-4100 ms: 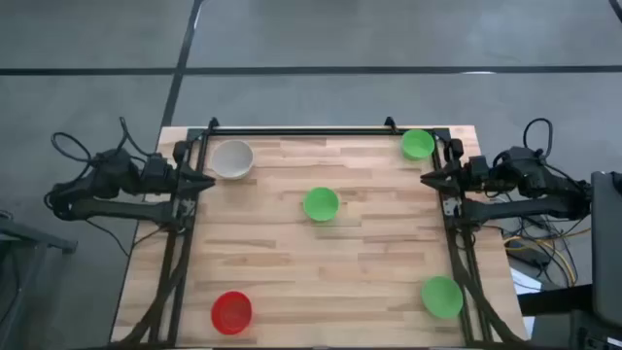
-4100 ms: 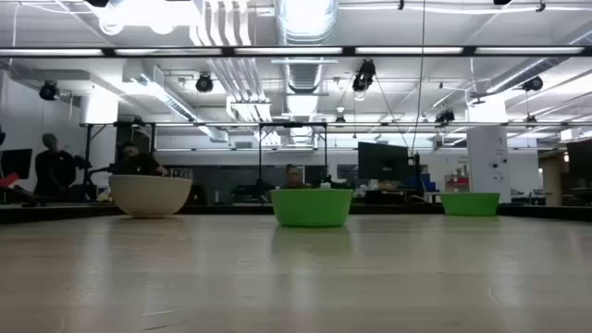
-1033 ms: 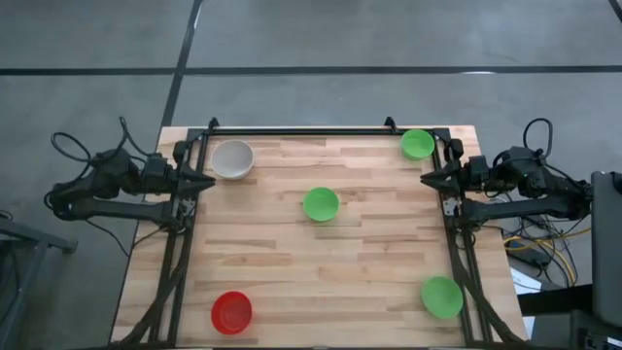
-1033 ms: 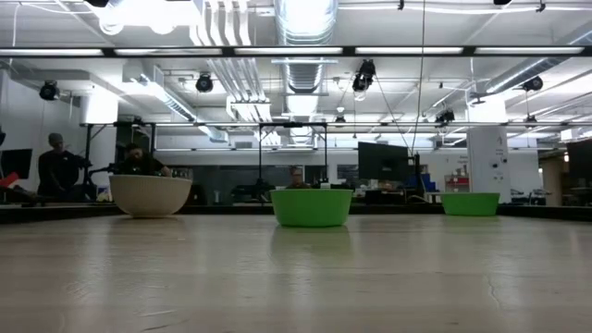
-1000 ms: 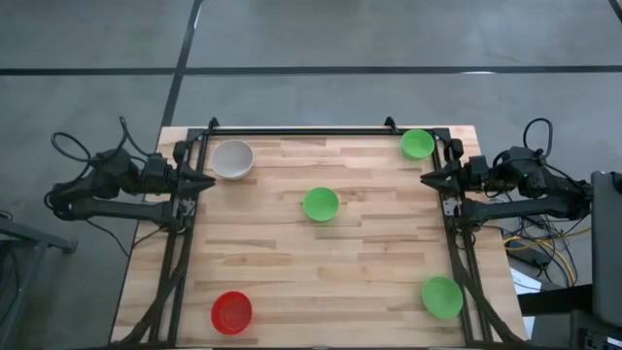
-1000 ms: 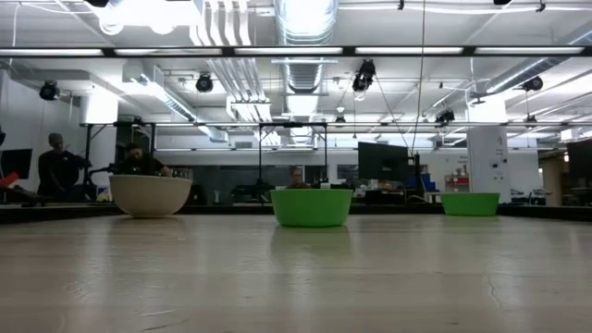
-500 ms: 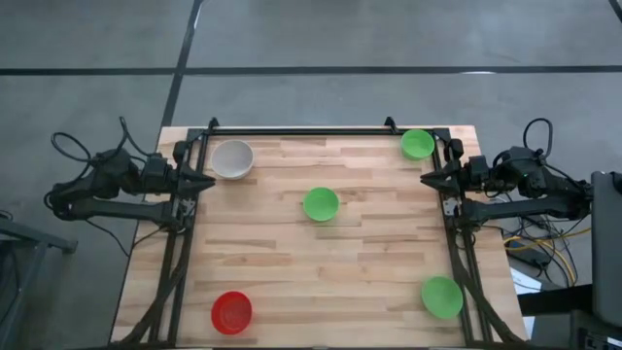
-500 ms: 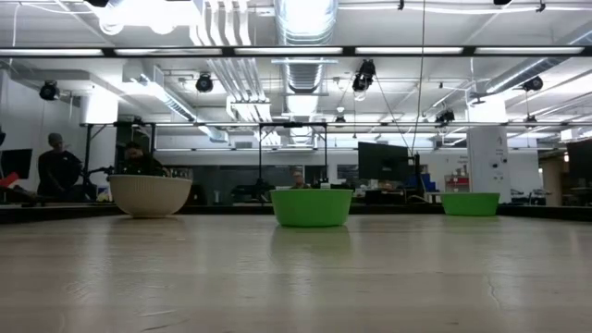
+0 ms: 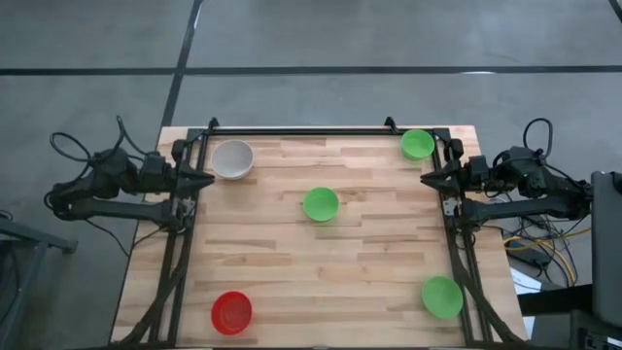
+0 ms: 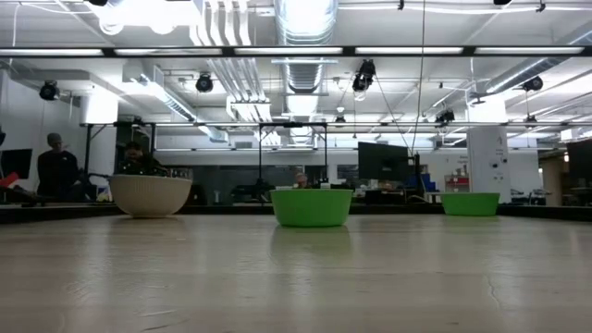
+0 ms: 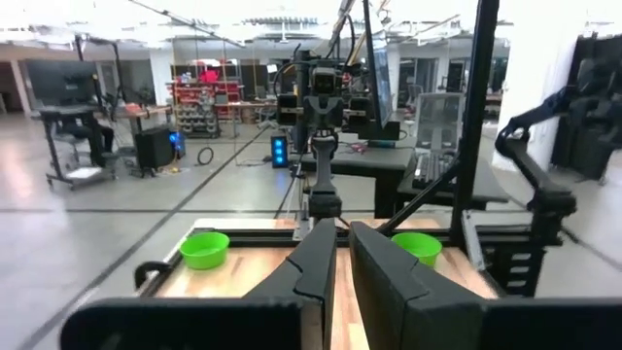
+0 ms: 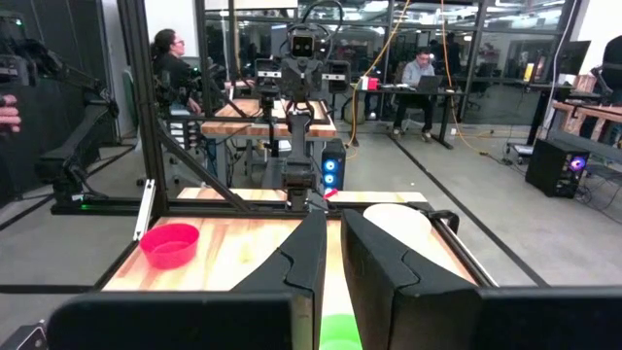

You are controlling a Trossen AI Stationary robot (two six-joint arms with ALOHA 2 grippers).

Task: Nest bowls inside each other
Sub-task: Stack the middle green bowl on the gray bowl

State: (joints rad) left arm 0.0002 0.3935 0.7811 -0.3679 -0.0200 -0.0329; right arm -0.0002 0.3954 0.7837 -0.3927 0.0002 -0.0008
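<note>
Red bowl [image 9: 231,312] (low view) — unseen

Five bowls sit apart on the table [image 9: 292,272], none nested. One bowl [image 9: 232,158] in the far left corner, just beside the left gripper [image 9: 202,180], which rests at the left edge. Another bowl [image 9: 418,144] in the far right corner, near the right gripper [image 9: 429,179] at the right edge. A third bowl [image 9: 321,204] near the table's middle, between the two grippers. A fourth bowl [image 9: 231,312] at the near left corner; a fifth bowl [image 9: 442,297] at the near right. All well apart.
</note>
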